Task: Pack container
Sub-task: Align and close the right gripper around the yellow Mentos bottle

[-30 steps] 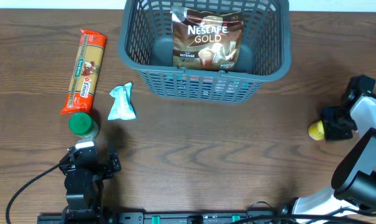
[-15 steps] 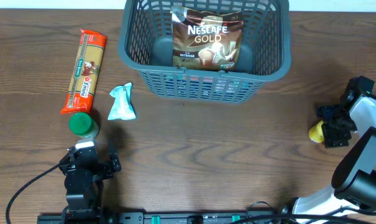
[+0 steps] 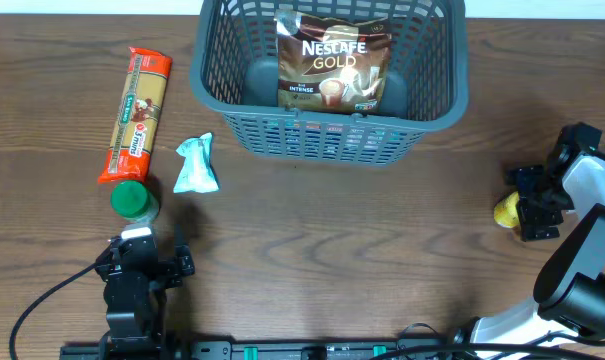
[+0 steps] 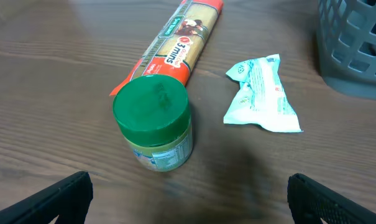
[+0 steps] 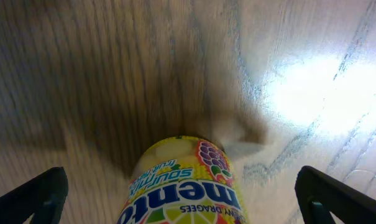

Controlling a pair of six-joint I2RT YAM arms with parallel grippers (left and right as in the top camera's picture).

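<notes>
The container (image 3: 327,128) is a dark grey lattice basket at the top centre; a Nescafe Gold bag (image 3: 332,60) lies in it. My right gripper (image 3: 523,206) is open at the right edge, its fingers on either side of a yellow Mentos bottle (image 3: 504,211) lying on the table. In the right wrist view the bottle (image 5: 184,180) lies between the wide-apart fingers (image 5: 181,198), untouched. My left gripper (image 3: 145,255) is open and empty at the front left, just short of a green-lidded jar (image 3: 132,200).
A pasta packet (image 3: 137,115) and a light blue sachet (image 3: 195,165) lie left of the basket. The left wrist view shows the jar (image 4: 153,124), the sachet (image 4: 262,96), the pasta packet (image 4: 175,43) and a basket corner (image 4: 355,50).
My right gripper has slid left, so its open fingers now straddle the Mentos bottle. The left arm has not moved.
</notes>
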